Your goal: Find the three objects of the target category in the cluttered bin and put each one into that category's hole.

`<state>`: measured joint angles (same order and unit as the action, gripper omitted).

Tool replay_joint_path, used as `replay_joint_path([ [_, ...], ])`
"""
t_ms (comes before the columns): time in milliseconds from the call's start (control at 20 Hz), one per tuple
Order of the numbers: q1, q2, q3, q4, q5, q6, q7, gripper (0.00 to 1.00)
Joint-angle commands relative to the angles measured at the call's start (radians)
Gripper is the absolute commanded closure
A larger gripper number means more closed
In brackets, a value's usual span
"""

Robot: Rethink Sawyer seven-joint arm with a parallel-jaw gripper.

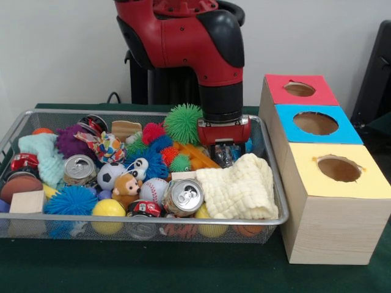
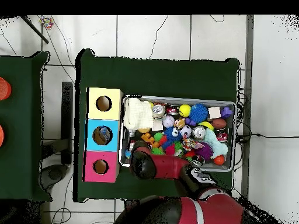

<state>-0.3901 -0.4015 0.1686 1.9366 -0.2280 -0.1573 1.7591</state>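
Front view: a silver drink can (image 1: 183, 196) lies nearest in the wire mesh bin (image 1: 269, 183), beside a cream knitted cloth (image 1: 239, 189); behind, the gripper (image 1: 223, 152) dips among toys, its finger state unclear.

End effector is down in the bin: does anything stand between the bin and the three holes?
Nothing visible beyond the bin's own wire wall. The boxes stand right beside it, and the red hole, blue hole and yellow hole face up, uncovered.
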Motion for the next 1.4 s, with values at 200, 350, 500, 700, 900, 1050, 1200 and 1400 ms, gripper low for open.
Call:
replay_joint_path([
  [200,-0.027,-0.062,0.050,-0.017,-0.015,0.069,0.112,0.00],
  [350,-0.025,-0.074,0.049,-0.008,-0.012,0.068,0.113,0.00],
  [500,-0.020,-0.119,0.053,0.021,-0.003,0.088,0.119,0.00],
  [700,-0.002,-0.160,0.048,0.070,0.003,0.084,0.138,0.00],
  [900,0.000,-0.156,0.050,0.069,-0.008,0.082,0.123,1.00],
  [1050,-0.007,-0.113,0.050,0.061,-0.010,0.047,0.133,1.00],
  [1200,-0.021,-0.089,0.052,0.052,-0.027,0.029,0.124,1.00],
  [1400,-0.038,-0.057,0.051,0.028,-0.042,0.015,0.113,1.00],
])
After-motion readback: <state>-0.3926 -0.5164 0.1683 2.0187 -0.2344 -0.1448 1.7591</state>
